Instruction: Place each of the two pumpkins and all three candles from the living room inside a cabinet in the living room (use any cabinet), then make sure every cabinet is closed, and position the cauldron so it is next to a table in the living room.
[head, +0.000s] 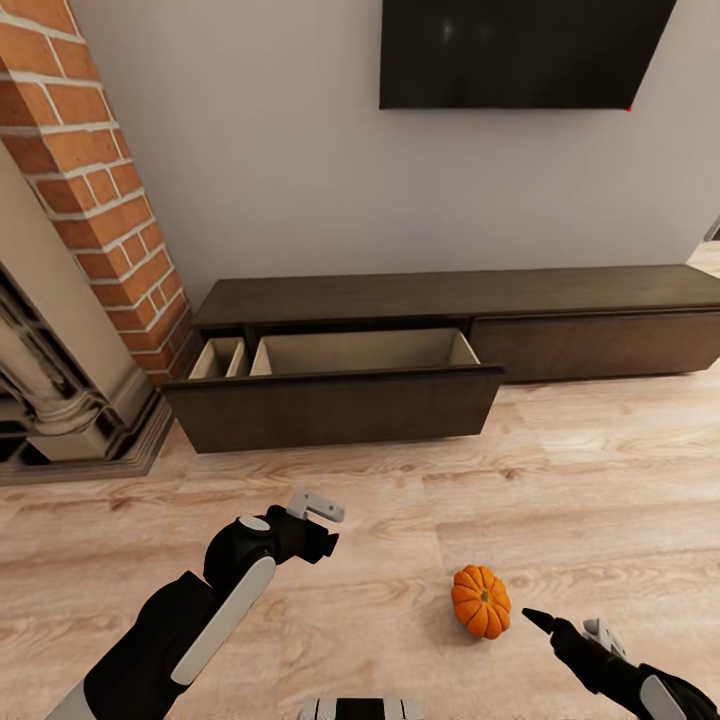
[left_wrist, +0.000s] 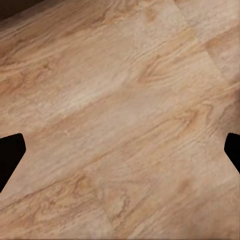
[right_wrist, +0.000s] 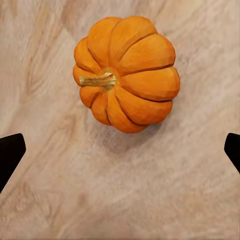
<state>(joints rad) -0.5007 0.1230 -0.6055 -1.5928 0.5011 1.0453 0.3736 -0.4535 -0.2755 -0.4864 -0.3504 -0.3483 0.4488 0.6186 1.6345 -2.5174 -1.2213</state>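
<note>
Where floor shows, pumpkin (head: 481, 601) upright, stem (right_wrist: 97, 80) on top.

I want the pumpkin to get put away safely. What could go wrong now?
The pumpkin sits upright on the smooth wood floor, so it might roll if the right gripper, open beside it, bumps it. It is round and ribbed, so the fingers could slip off. The open drawer of the cabinet juts out low, so an arm might knock its front on the way over.
</note>
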